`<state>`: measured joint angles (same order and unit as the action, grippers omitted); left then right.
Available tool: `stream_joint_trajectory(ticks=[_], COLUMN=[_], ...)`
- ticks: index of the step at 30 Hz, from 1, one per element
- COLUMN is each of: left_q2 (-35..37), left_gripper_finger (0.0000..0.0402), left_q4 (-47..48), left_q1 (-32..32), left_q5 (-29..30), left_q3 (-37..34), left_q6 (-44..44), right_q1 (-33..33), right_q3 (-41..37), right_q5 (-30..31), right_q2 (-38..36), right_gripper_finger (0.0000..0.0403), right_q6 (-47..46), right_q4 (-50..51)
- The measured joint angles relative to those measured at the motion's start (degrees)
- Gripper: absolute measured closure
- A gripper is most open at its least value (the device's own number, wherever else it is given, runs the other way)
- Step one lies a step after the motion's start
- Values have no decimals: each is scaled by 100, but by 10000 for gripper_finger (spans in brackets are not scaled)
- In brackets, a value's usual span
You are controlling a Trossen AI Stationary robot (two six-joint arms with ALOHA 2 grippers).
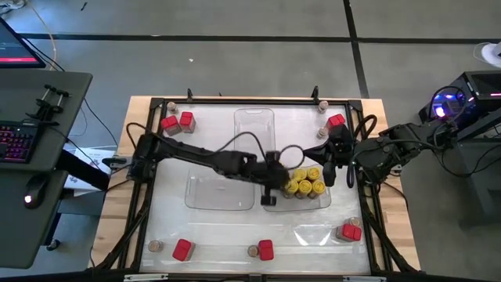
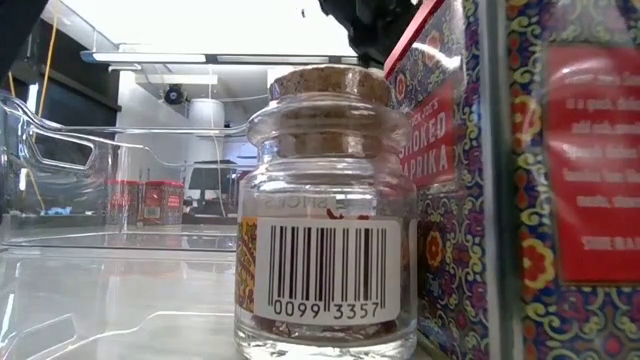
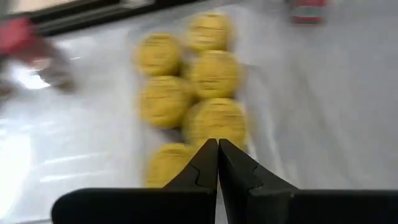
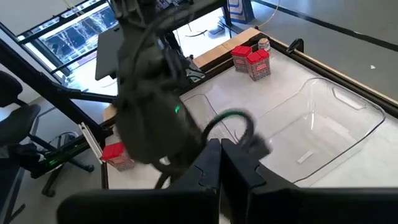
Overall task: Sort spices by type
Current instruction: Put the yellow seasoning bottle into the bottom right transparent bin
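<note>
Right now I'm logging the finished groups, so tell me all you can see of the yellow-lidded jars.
The yellow-lidded jars are small round jars with flat bright yellow lids; in the left wrist view six lids show, packed tight and touching. From above the lids and some of the jars' sides can be seen, upright, clustered inside a clear tray right of the table's middle. The left gripper, shut, sits at the cluster's left edge, holding nothing. The right gripper, also shut, is just right of them.

two dark jointed arms, looping black cables, pointed black pincer (image 3: 217,163) fingers.
</note>
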<state>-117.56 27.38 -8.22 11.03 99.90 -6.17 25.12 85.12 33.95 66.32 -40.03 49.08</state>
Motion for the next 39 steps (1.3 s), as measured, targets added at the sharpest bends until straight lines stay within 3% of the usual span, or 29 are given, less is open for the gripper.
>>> stream_joint_trajectory(ticks=[6, 17, 39], left_q2=[-35, -358, -787], left_gripper_finger=[401, 401, 401], left_q4=[611, 1242, 179], left_q1=[312, 198, 220], left_q5=[-198, -413, -145], left_q3=[-11, -7, -7], left_q6=[607, 1050, 1097], right_q1=[0, 0, -1], right_q3=[0, -1, -1], right_q5=[-7, -9, -7], right_q2=[0, 0, 2], right_gripper_finger=[403, 403, 403], right_q6=[0, 151, -2], right_q4=[-2, 12, -46])
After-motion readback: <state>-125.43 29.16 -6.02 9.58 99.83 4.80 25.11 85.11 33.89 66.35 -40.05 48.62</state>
